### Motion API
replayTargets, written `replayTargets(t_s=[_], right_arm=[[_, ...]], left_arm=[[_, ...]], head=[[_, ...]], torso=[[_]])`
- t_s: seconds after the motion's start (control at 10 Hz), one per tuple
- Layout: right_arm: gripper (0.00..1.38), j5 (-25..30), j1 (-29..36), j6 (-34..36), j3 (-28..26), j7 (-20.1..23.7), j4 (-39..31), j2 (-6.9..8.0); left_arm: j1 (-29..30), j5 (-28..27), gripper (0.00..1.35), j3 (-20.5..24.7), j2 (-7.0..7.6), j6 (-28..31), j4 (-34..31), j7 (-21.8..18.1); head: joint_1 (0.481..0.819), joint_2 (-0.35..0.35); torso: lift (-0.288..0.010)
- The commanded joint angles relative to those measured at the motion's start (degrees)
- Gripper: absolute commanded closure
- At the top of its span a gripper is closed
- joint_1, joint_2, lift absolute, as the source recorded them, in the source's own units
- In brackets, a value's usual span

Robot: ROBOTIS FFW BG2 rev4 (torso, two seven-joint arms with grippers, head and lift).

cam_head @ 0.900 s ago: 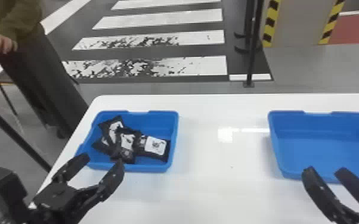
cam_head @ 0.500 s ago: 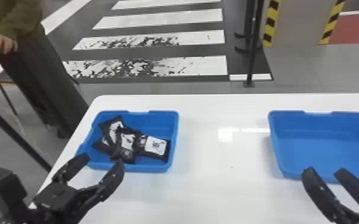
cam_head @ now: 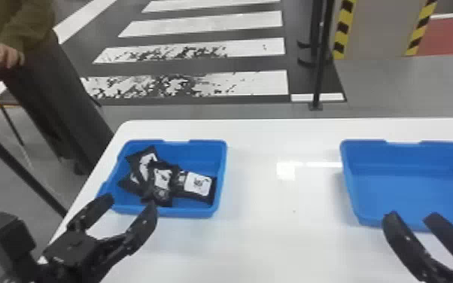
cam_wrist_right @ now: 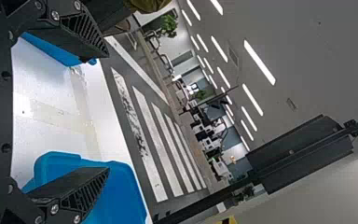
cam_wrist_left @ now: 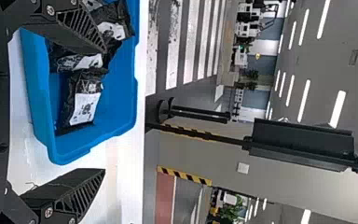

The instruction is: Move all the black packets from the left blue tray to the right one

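Black packets (cam_head: 197, 184): in blue plastic tray (cam_head: 201, 156) past wide black left claw (cam_head: 128, 201) | other blue tray (cam_head: 406, 192): past wide black right claw (cam_head: 412, 215)

Left tray (cam_head: 195, 152) on table (cam_head: 267, 244), ahead of left gripper (cam_head: 129, 203); packets (cam_head: 198, 183) in it. Right tray (cam_head: 406, 188) on table, ahead of right gripper (cam_head: 412, 217).

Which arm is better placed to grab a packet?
Left, I'd judge: the open left pincer hangs by the left tray holding the packets, while the right pincer hangs by the right tray.
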Motion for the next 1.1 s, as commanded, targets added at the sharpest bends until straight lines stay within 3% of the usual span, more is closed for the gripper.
replayTargets(t_s=[0.0,0.4,0.7,1.0], right_arm=[[0.17,-0.32,0.01,0.01,0.09,-0.03,0.20,0.04],[0.17,1.39,0.01,0.01,-0.03,-0.03,-0.51,-0.05],[0.17,1.28,0.01,0.01,-0.03,-0.03,-0.37,-0.05],[0.17,1.05,-0.27,0.01,0.32,-0.03,0.06,0.04]], left_arm=[[-0.20,-1.02,0.13,0.33,-0.24,0.50,0.00,0.00],[-7.37,-9.59,0.13,2.27,0.26,5.28,0.56,0.00],[-15.66,-15.19,0.13,1.13,3.60,10.62,5.20,0.00],[-26.91,-19.99,0.13,-5.39,9.14,16.25,12.65,0.00]], head=[[0.695,0.175],[0.695,0.204],[0.695,0.237],[0.695,0.231]], torso=[[-0.140],[-0.140],[-0.140],[-0.140]])
